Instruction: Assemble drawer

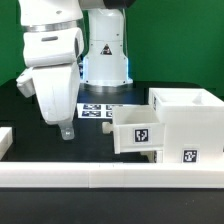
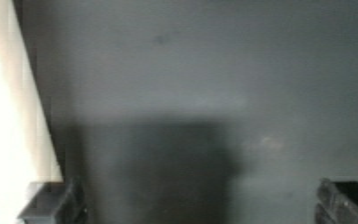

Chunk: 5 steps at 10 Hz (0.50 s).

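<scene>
border rail [image 1: 110, 178] | tray [image 1: 137, 131]: square tag | pincer [image 1: 66, 128]: released, empty

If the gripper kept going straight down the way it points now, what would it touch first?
Most likely the bare black table: the wrist view shows only dark surface ahead of the gripper, with nothing between its fingertips. Depth is unclear.

My arm [image 1: 50, 45] is glossy white moulded plastic with rounded shells and a dark seam between segments. Behind it stands its white conical base [image 1: 104, 55], bearing a small black triangular mark. My gripper [image 1: 68, 130] ends in pale grey fingers; the wrist view shows dark, blurred fingertips [image 2: 44, 205].
</scene>
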Motion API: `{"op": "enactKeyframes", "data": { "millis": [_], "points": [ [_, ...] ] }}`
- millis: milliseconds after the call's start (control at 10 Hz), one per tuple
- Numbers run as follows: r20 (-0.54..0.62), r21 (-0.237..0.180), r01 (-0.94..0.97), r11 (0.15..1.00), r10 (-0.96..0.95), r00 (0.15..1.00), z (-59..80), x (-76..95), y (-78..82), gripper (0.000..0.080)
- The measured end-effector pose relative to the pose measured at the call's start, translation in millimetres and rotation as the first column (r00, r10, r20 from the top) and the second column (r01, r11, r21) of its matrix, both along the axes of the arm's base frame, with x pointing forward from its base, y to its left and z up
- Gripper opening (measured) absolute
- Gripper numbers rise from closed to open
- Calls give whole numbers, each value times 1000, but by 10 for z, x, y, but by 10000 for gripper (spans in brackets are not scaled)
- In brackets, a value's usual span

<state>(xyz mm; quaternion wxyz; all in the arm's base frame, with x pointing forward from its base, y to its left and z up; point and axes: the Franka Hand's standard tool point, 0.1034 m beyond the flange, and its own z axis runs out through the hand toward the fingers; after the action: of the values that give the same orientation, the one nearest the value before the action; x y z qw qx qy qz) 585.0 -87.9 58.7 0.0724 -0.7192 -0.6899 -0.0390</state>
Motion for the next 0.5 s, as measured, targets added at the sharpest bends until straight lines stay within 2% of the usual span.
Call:
{"op": "enactKeyframes", "data": {
  "millis": [500],
  "points": [
    [-6,2,2,1000,-2,1000,-46,-31,44,648]
  ]
}}
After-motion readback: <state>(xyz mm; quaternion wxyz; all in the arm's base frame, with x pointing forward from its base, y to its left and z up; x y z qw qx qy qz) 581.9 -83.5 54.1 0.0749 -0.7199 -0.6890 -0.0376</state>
